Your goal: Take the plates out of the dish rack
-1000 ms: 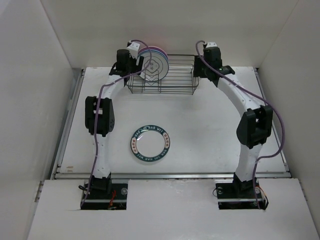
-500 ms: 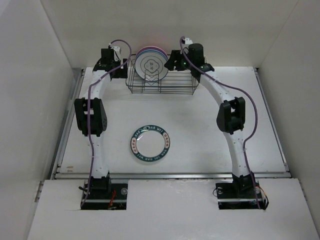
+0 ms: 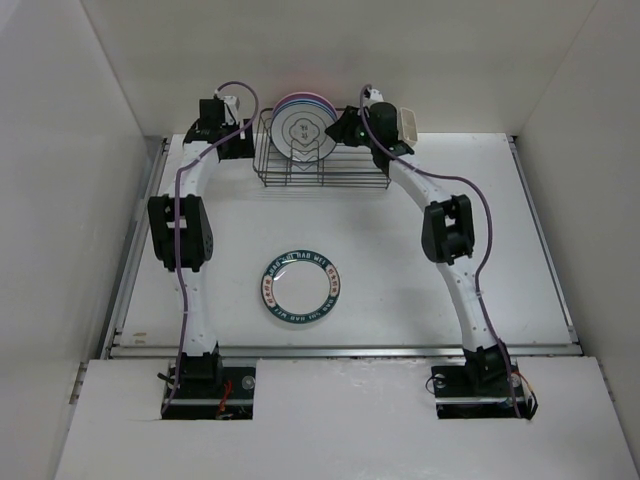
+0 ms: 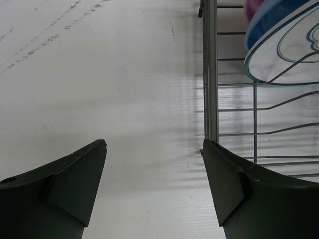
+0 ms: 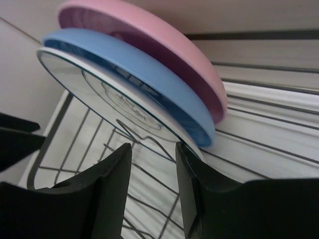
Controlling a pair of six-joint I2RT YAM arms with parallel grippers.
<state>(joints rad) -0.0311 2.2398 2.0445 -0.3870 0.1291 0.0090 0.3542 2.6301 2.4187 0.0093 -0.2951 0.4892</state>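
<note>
The dish rack stands at the back of the table. Three plates stand upright in its left half: white with a dark rim in front, then blue, then pink. In the right wrist view they are white, blue and pink. My right gripper is part shut just right of the plates, one fingertip at the white plate's rim. My left gripper is open and empty over the table, outside the rack's left end wire. The teal-lettered plate lies flat mid-table.
The cream box shape at the rack's right end is part of my right wrist. White walls close in the back and both sides. A metal rail runs along the table's near edge.
My right arm has swung left from the rack's right end to the plates. My left gripper has moved left, from the plates to outside the rack's left end.
</note>
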